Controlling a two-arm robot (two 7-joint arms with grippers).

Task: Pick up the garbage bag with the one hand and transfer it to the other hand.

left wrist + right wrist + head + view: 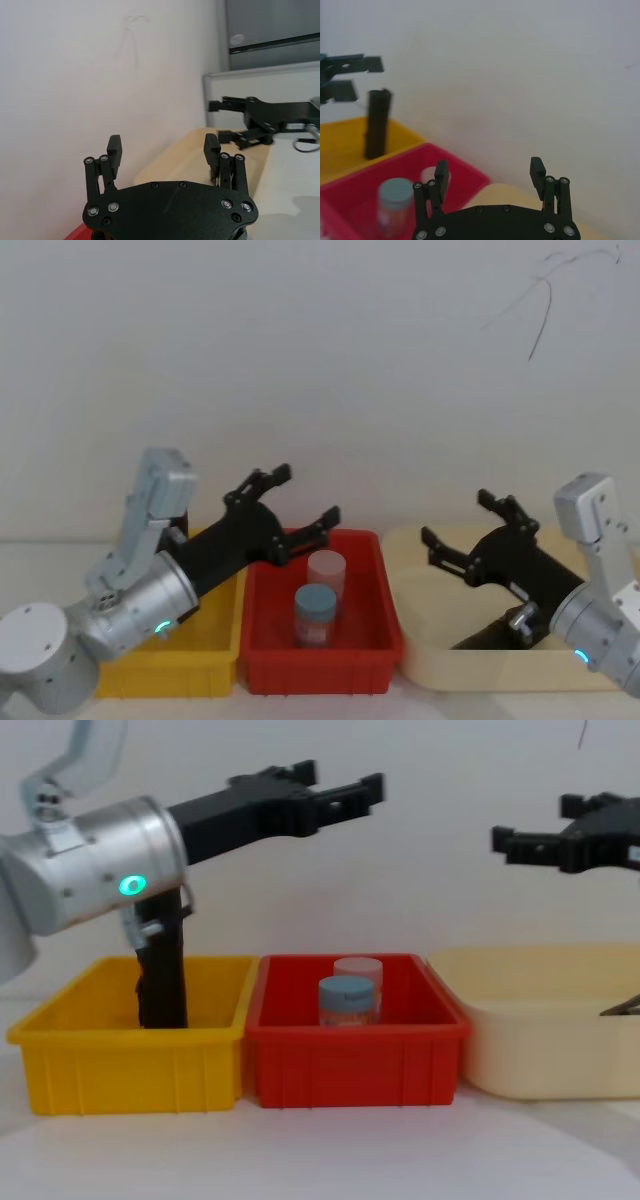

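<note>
i am holding my left end effector [340, 780] high in the upper middle of the chest frame, with its fingers spread wide and gripping nothing. it is hanging in the air above the red bin [350, 1060], well clear of the rim.

the garbage bag [162, 970] is standing upright in the yellow bin [130, 1060] at the lower left of that frame. it is sitting partly behind my left arm and well below the open fingers.

my right end effector [535, 822] is hovering at the upper right of the frame above the cream bin [540, 1050], also opened wide and empty.

two jars are sitting in the red bin at the centre of the frame. a blue-lidded jar [347, 1000] is standing in front and a pale jar [357, 968] just behind it. all three bins are resting side by side on the tabletop [320, 1150].
</note>
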